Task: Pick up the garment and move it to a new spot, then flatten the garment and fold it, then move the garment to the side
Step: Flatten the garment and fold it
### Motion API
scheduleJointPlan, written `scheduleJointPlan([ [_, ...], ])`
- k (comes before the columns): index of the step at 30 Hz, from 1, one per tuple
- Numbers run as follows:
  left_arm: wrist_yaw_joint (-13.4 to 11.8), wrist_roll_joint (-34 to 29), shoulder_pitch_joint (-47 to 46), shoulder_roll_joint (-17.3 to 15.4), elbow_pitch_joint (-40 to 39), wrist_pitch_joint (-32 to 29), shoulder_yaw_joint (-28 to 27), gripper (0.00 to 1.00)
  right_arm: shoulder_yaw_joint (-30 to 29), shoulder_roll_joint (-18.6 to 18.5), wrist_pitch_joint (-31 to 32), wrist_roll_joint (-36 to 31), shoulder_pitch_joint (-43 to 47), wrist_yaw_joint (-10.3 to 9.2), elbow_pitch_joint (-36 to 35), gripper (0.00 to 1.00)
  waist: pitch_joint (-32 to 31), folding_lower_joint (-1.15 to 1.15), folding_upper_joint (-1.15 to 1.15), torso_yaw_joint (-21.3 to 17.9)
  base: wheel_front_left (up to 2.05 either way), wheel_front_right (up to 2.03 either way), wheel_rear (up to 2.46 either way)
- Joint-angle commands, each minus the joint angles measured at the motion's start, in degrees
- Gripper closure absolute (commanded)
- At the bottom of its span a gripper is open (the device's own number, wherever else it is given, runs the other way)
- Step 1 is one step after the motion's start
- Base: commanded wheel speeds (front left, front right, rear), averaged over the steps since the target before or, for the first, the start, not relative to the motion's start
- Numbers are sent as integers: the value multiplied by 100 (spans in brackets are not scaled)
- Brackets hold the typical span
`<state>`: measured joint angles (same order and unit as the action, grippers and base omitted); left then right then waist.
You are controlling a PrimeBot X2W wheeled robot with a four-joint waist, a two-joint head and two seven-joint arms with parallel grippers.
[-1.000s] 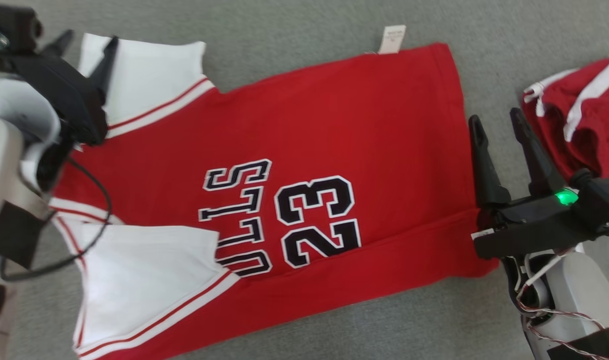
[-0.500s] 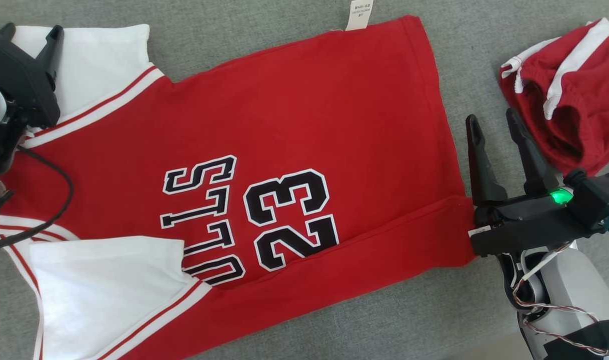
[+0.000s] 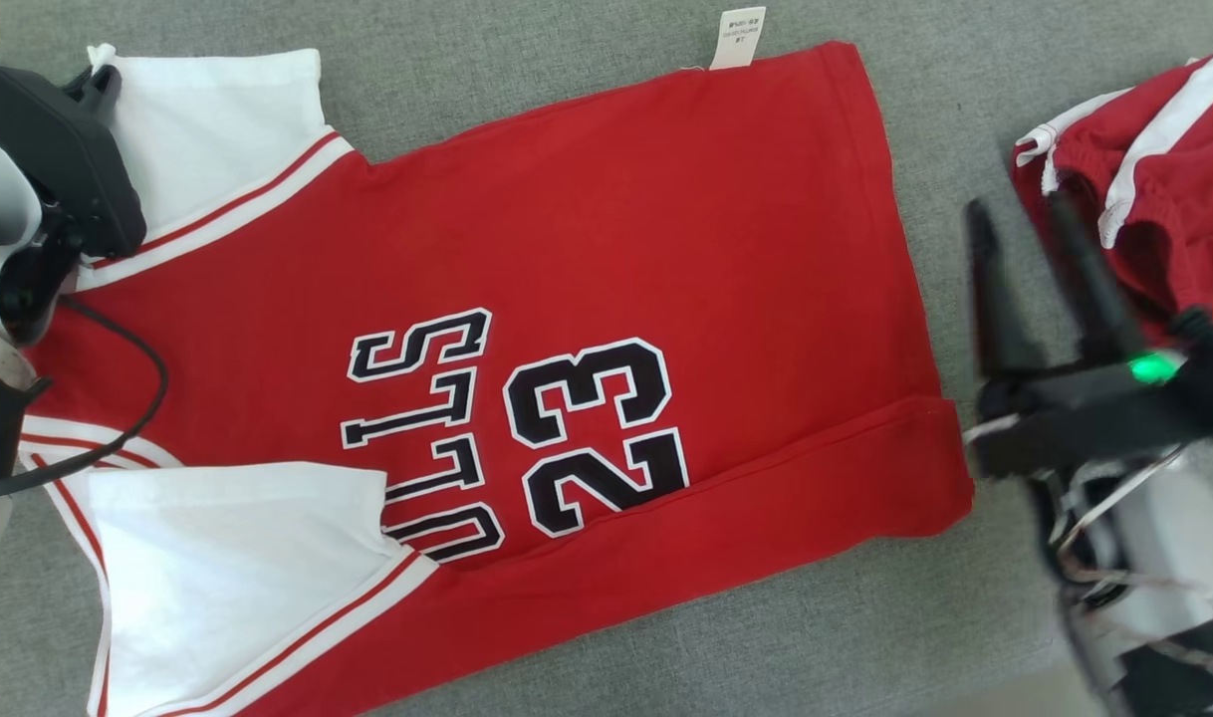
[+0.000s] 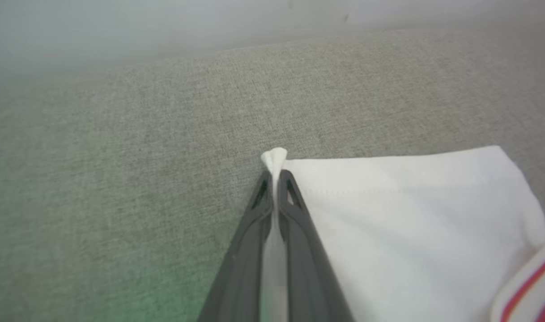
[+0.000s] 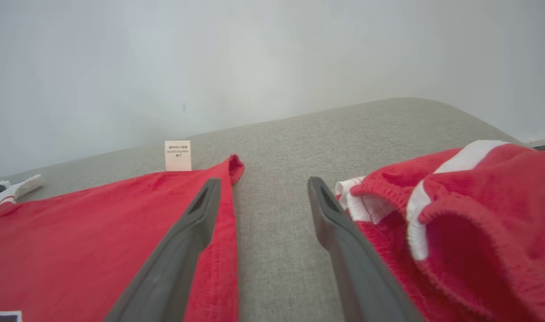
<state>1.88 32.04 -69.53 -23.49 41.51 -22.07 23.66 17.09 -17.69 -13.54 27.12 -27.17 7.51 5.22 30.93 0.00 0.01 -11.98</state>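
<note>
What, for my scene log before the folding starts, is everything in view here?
jersey: one, red with white sleeves and black lettering, lying on the surface with its near side and near sleeve folded over its front
label: one, white, sticking out from the jersey's far edge
shorts: one pair, red with white stripes, crumpled to the right of the jersey
surface: one, grey fabric, under everything
left gripper: one, dark, shut on a corner of the jersey's far white sleeve
right gripper: one, dark, open, between the jersey's hem and the shorts
</note>
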Motion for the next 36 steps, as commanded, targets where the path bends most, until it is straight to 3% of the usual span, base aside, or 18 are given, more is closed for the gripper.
scheduleJointPlan([
  [1,-22,-43,8,-18,20,15,24,100,-62,-130,48,55,-141,-4,72,0,-1,0,-1,-7,0,0,0],
  [5,-21,-53,-86,47,2,36,73,100,-120,-447,306,466,-659,-4,457,0,7,0,-1,57,0,0,0],
  [10,13,-100,-217,197,-37,93,184,100,256,-831,715,926,-1479,-4,1044,0,59,0,-1,258,0,0,0],
  [15,93,-128,-408,411,-35,214,325,100,1487,-1106,1492,1832,-2571,-4,1893,0,179,0,-1,554,0,0,0],
  [25,159,-53,-466,522,91,331,420,100,2605,-1305,2664,2866,-3604,-4,2790,0,214,0,-1,679,0,0,0],
  [27,205,23,-456,551,122,307,393,100,2771,-1335,2813,2985,-3729,-4,2831,72,205,0,-1,680,0,0,0],
  [28,205,58,-463,562,121,322,376,100,2821,-1362,2834,3035,-3801,-4,2849,100,201,0,-1,680,0,0,0],
  [36,331,464,-402,604,-40,410,158,100,3253,-1614,2697,3209,-4023,-4,2643,100,97,0,-1,755,0,0,0],
])
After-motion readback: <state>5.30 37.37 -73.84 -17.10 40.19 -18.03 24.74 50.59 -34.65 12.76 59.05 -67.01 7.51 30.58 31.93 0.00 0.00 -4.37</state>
